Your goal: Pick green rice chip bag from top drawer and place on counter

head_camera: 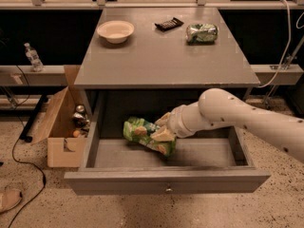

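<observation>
The green rice chip bag (pixel 138 131) lies crinkled in the open top drawer (pixel 204 153), left of its middle, with its left end tilted up. My gripper (pixel 162 128) reaches in from the right on the white arm and is shut on the bag's right part, one pale finger above it and one in front. The bag's right end is partly hidden behind the fingers. The counter (pixel 156 56) is the grey cabinet top above the drawer. The drawer's knob (pixel 167 189) shows on the front panel.
On the counter stand a white bowl (pixel 115 31) at the back left, a black flat object (pixel 169 23) and a crushed green-silver can (pixel 202 33) at the back right. An open cardboard box (pixel 59 122) stands on the floor left of the cabinet. A water bottle (pixel 32 57) sits on a ledge beyond it.
</observation>
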`<control>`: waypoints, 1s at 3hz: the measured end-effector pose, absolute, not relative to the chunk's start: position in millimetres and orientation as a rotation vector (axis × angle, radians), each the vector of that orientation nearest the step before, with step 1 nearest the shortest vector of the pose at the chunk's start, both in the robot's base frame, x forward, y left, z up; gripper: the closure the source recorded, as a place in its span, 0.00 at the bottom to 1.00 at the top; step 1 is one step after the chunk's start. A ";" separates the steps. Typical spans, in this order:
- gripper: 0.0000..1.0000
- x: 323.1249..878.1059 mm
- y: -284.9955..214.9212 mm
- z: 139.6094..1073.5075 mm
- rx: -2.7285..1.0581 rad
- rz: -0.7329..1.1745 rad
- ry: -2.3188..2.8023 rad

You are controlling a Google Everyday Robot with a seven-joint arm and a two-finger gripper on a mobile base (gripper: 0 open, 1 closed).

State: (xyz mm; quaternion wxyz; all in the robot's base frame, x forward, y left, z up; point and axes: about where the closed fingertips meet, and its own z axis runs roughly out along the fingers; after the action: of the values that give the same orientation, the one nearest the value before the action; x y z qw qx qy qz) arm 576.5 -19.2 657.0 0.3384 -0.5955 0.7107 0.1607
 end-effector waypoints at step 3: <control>1.00 540.9 -106.1 771.7 -1.427 0.524 1.623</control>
State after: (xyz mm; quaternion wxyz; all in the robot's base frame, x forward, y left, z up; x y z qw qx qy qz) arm 540.9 -106.1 771.7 0.4430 -0.5755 0.6542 0.2112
